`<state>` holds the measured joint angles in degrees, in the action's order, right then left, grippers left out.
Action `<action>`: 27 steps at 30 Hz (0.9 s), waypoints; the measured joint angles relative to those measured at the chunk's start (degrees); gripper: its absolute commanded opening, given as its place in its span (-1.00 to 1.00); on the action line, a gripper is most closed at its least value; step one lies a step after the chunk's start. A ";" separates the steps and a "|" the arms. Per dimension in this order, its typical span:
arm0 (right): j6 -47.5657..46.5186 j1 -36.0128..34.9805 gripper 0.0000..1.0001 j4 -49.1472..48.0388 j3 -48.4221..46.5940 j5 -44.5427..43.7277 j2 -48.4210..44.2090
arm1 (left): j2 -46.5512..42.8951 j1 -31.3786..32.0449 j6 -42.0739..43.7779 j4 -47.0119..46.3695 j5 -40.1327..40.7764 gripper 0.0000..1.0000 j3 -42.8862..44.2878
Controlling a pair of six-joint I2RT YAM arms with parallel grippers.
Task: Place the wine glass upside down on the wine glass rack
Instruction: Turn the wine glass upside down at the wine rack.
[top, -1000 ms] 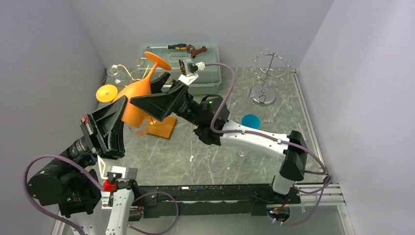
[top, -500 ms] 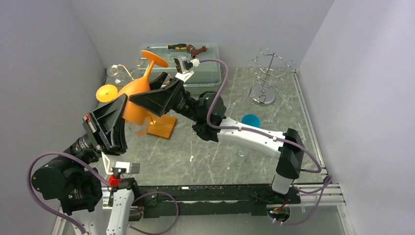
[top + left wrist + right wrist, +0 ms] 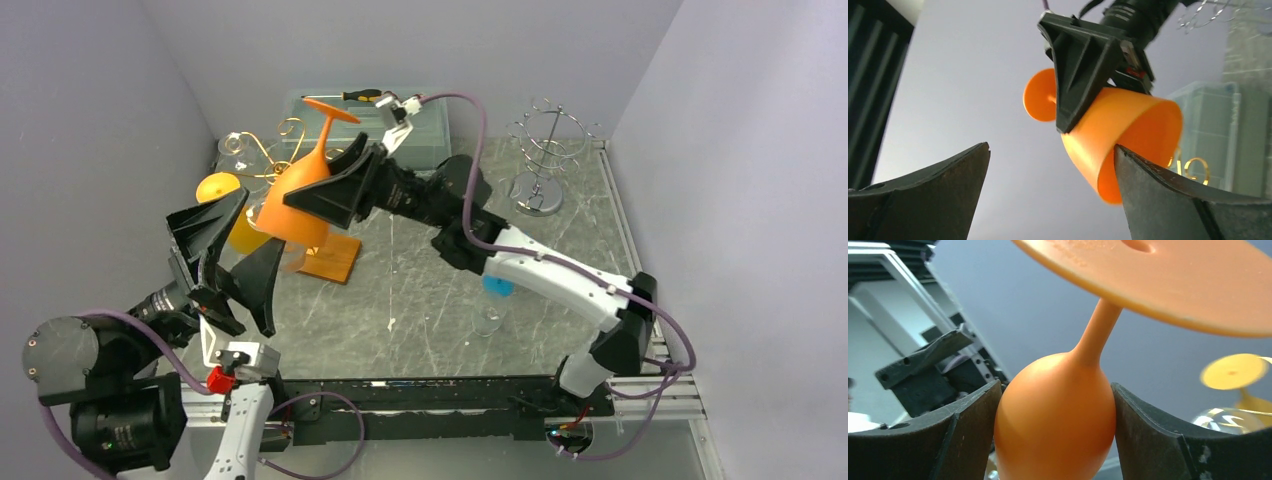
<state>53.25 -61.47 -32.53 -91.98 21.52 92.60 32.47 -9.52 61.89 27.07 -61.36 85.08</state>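
Observation:
The orange wine glass (image 3: 317, 145) hangs in the air upside down, foot on top and slightly tilted, over the back left of the table. My right gripper (image 3: 305, 200) is shut on its bowl (image 3: 1058, 430), one finger (image 3: 963, 425) pressed to each side. My left gripper (image 3: 255, 228) sits lower left of it, open, with nothing between its fingers; the glass's rim (image 3: 1128, 120) shows just above its right finger (image 3: 1168, 200). The wine glass rack, gold wire (image 3: 262, 150) on a wooden base (image 3: 335, 262), stands right behind and below the glass.
A second orange glass (image 3: 215, 188) and a clear glass (image 3: 237, 143) hang on the rack. A clear box (image 3: 430, 150) with a screwdriver is at the back. A silver wire stand (image 3: 545, 140) is back right. A clear glass (image 3: 487, 318) and a blue item (image 3: 497, 287) sit under the right arm.
My left gripper has opened and let go of the orange glass. My right gripper has closed on the bowl and swung the glass more upright.

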 measured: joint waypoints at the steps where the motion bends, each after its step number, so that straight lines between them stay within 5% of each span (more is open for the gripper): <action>1: -1.77 1.01 0.06 2.71 0.00 0.48 -1.25 | 0.74 0.00 0.85 3.48 -0.37 0.99 2.12; 9: -22.27 7.23 0.04 29.35 -6.29 4.33 -7.15 | 5.66 0.02 4.31 27.15 -1.92 0.99 16.00; 17: -39.10 5.99 0.05 52.28 -8.59 8.50 -9.33 | 11.43 0.02 -10.95 20.13 -2.45 0.79 18.88; 22: -43.74 2.12 0.05 58.84 -9.05 9.09 -9.18 | 14.51 -0.15 -18.27 12.44 -4.59 0.76 14.95; 27: -45.68 -1.03 0.05 61.66 -12.81 9.51 -7.10 | 16.50 -1.86 -18.49 14.23 -8.50 0.68 15.45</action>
<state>7.57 -62.50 29.12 -104.79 31.03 85.49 48.97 -11.38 43.40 41.30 -69.87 100.53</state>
